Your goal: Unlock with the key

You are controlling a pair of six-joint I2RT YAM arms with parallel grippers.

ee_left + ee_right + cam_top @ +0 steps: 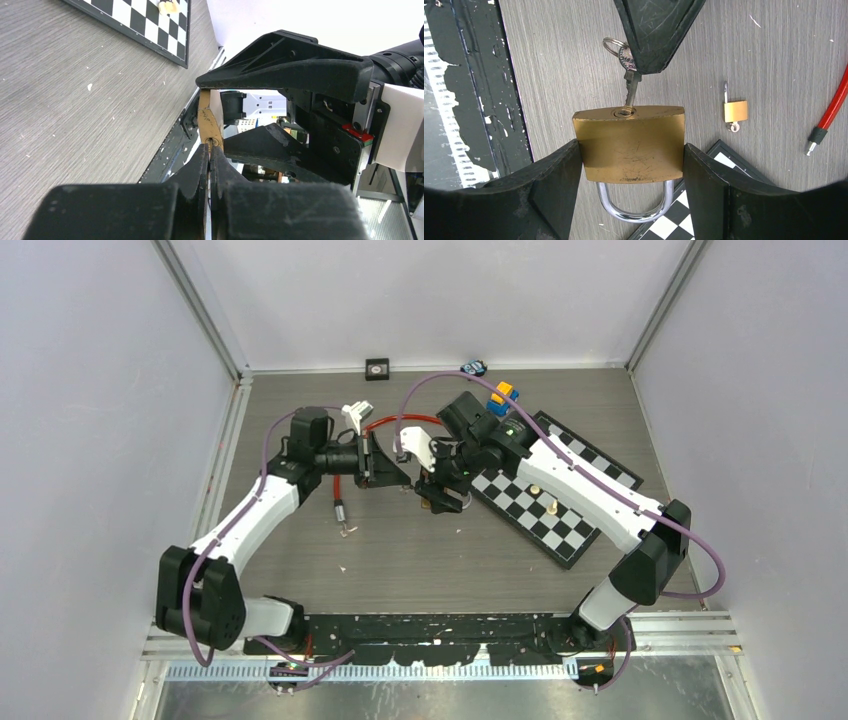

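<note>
- The right fingers are spread wide and clamp a brass padlock between them, one pad flat against each narrow side of its body.
- The padlock is held up off the counter, about the middle of it, between the two arms and just left of the chessboard.
- The left fingers are pressed together and pinch the head of the key. A small ring on the key pokes out beside them.
- From the left wrist view those fingers look closed almost tip to tip, with the padlock seen edge-on right in front of them.
- The key's tip sits in the keyhole on the bottom face of the padlock, and most of the blade is outside it.
- The key's long axis runs nearly in line with the padlock's body, leaning only a little. It points from the left fingers straight at the right ones.
- The padlock's keyhole face is turned toward the left arm. Its steel shackle points the other way, back toward the right wrist, and looks closed.
- A second, much smaller padlock lies on the counter, well apart from the held one, near the end of a red cable.
</note>
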